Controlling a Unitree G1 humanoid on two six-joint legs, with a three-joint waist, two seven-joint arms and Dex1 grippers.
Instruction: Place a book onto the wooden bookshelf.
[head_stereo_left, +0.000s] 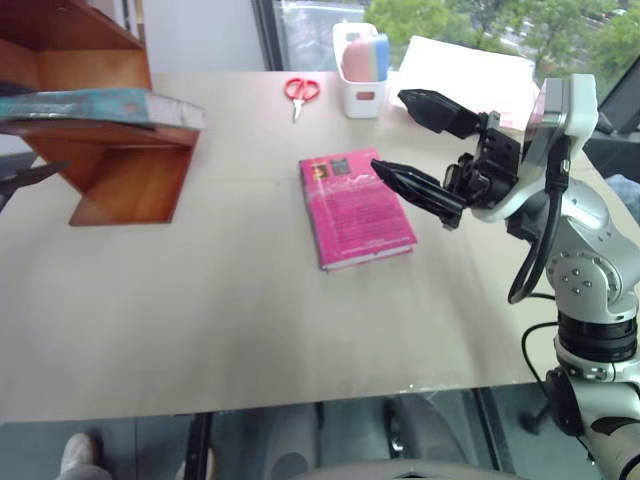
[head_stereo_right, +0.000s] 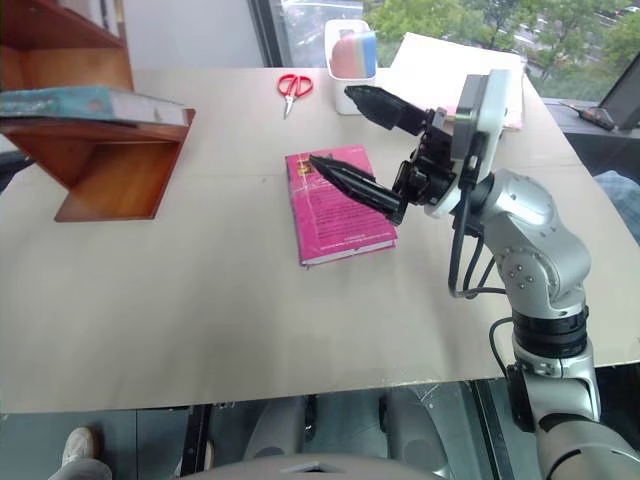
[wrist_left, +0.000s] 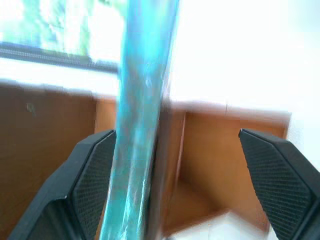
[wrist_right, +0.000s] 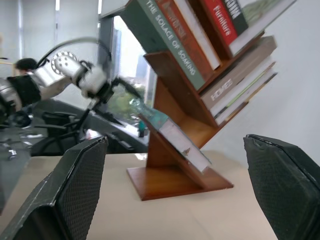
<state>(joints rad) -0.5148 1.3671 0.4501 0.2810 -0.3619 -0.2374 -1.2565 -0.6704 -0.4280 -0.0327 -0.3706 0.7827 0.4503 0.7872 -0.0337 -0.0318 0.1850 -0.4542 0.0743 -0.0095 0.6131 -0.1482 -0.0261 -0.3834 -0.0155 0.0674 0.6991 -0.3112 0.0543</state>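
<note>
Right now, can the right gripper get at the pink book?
Probably yes. The right gripper hangs open just above the pink book, which lies flat on the table with nothing on it or crowding it, so the way down looks free.

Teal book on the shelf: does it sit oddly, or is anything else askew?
The teal book lies flat on the wooden bookshelf's low board, its end jutting past the board's edge. Nothing else stands out.
</note>
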